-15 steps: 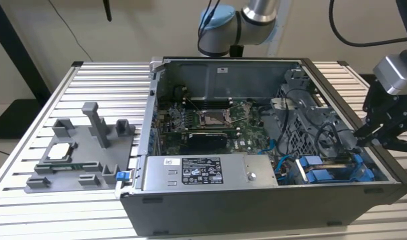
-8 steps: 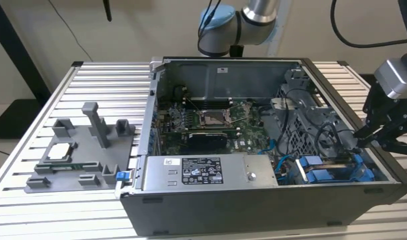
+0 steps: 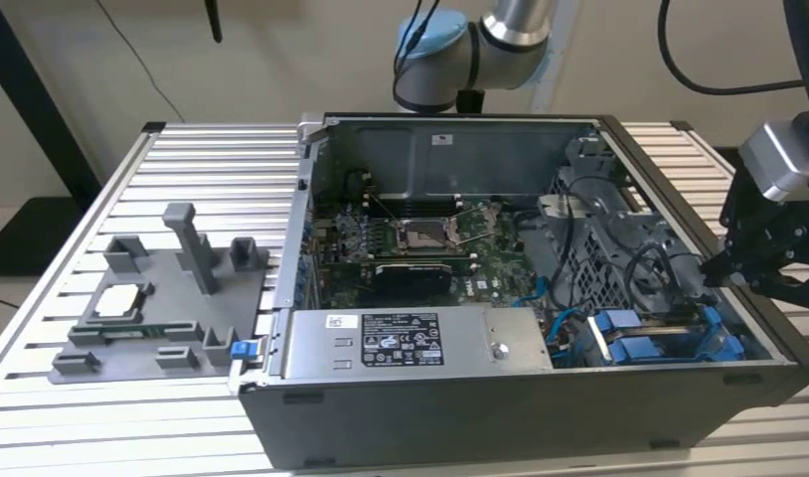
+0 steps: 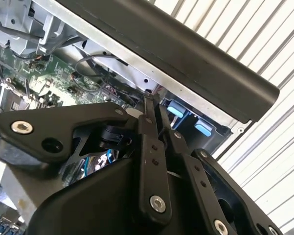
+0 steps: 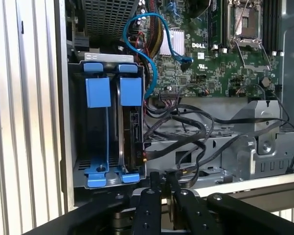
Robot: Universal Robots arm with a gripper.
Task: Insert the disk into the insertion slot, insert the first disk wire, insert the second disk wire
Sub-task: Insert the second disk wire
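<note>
Jaws look spread open with nothing between them. In the second wrist view the fingertips [image 4: 147, 110] sit just short of the black rim of the case [image 3: 511, 427]. Open like that they make a spread grip, which I'd judge suits this tight corner less well than one thin probe. In the exterior view they hang at the right edge of the frame, just outside the case wall and above the lower right corner where the slot [image 3: 650, 343] sits.

In the first wrist view the disk [image 5: 133, 132] stands on edge in the slot, in the compartment nearer the board [image 5: 210, 54], with its blue frame clipped at both ends. To my eye that first step is done. The compartment by the outer wall carries a second blue frame [image 5: 98, 90]; I cannot tell whether it holds a drive.

A blue cable [image 5: 151, 63] loops down from the board toward the disk, and black wires [image 5: 186, 127] lie bundled just beside it. Whether any of them is plugged into the disk I cannot tell.

The case lies on its side on the slatted worktop [image 3: 99, 199] with its open face up, which gives the arm [image 3: 504, 30] a way in from above.
</note>
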